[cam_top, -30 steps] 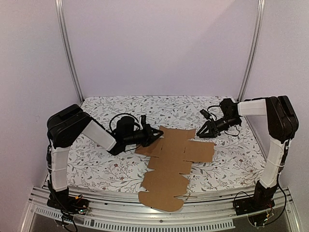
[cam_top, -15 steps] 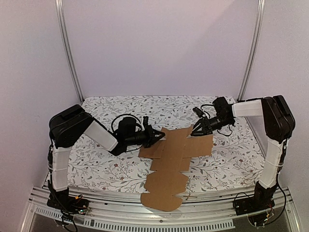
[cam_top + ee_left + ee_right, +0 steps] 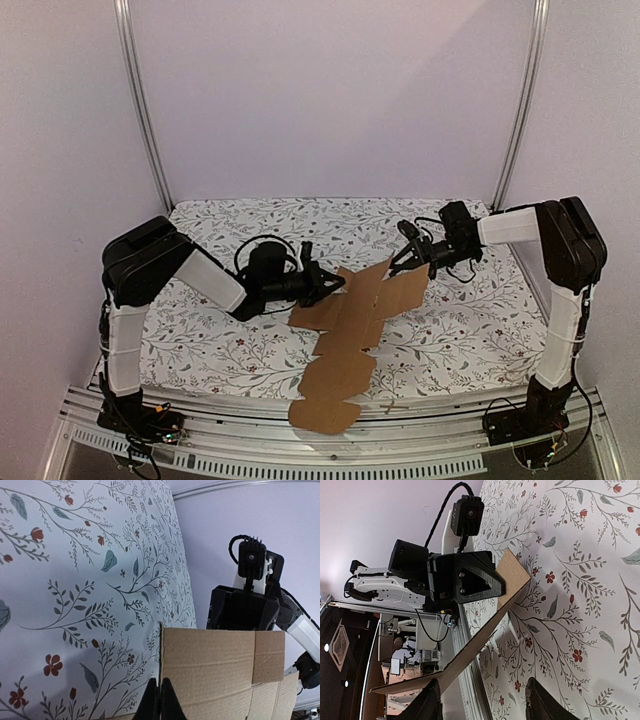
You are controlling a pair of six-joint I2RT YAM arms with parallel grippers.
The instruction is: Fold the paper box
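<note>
The paper box (image 3: 350, 320) is a flat brown cross-shaped cardboard sheet on the flowered table, its near end hanging over the front edge. My left gripper (image 3: 328, 284) is shut on the sheet's left flap; in the left wrist view its tips (image 3: 160, 700) pinch the flap's edge and the cardboard (image 3: 215, 665) stands up beside them. My right gripper (image 3: 398, 262) is at the raised right flap. In the right wrist view it (image 3: 485, 707) is partly open, and the cardboard (image 3: 485, 630) runs edge-on past one finger (image 3: 432, 705).
A flowered cloth (image 3: 220, 340) covers the table. Metal frame posts (image 3: 140, 120) stand at the back corners, with pale walls behind. The right arm (image 3: 245, 607) faces the left wrist camera, and the left arm (image 3: 460, 577) faces the right wrist camera.
The right gripper has moved left and up, and the sheet's right flap has risen off the table. The sheet looks narrower.
</note>
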